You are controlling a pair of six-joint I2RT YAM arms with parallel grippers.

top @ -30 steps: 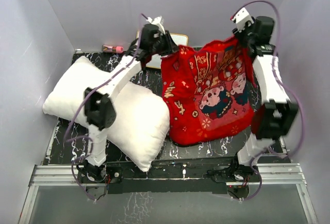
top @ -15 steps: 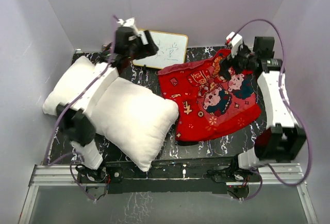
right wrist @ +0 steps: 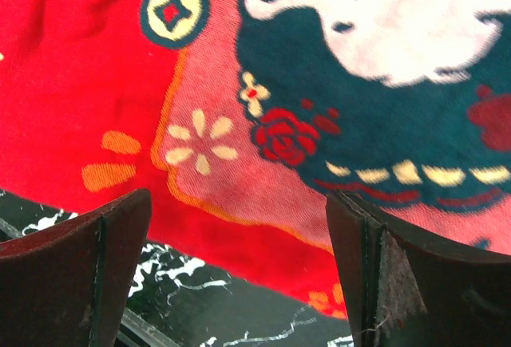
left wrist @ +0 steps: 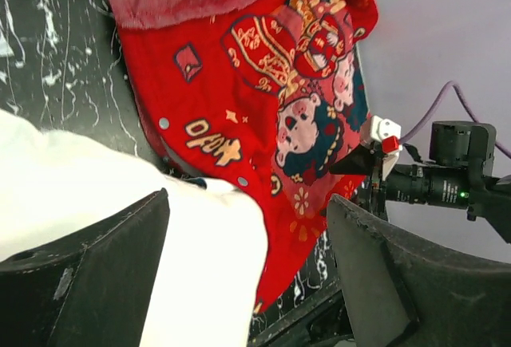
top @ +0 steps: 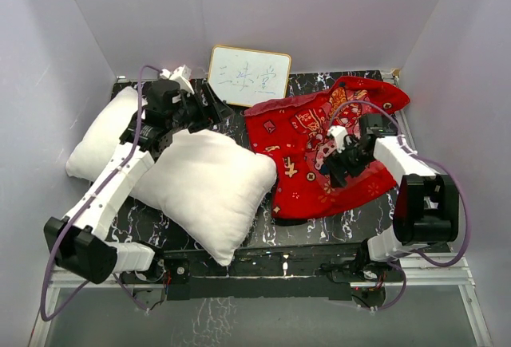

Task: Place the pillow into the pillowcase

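Note:
The white pillow [top: 200,187] lies on the left half of the table, and its corner fills the lower left of the left wrist view [left wrist: 120,203]. The red pillowcase [top: 299,143] lies crumpled and flat on the right half, its left edge against the pillow. My left gripper [top: 211,109] is open and empty, high over the pillow's far edge [left wrist: 247,283]. My right gripper [top: 331,170] is open and empty, just above the pillowcase's printed figures [right wrist: 319,84], with its fingertips [right wrist: 239,267] near the near hem.
A small framed whiteboard [top: 249,76] leans on the back wall behind the pillowcase. The black marbled table [top: 319,227] shows in front of the cloth. Grey walls close in on three sides. My right arm [left wrist: 431,183] shows in the left wrist view.
Both grippers held the pillowcase up a second ago; it now lies dropped on the table. The left arm swung left over the pillow. The right arm lowered over the cloth.

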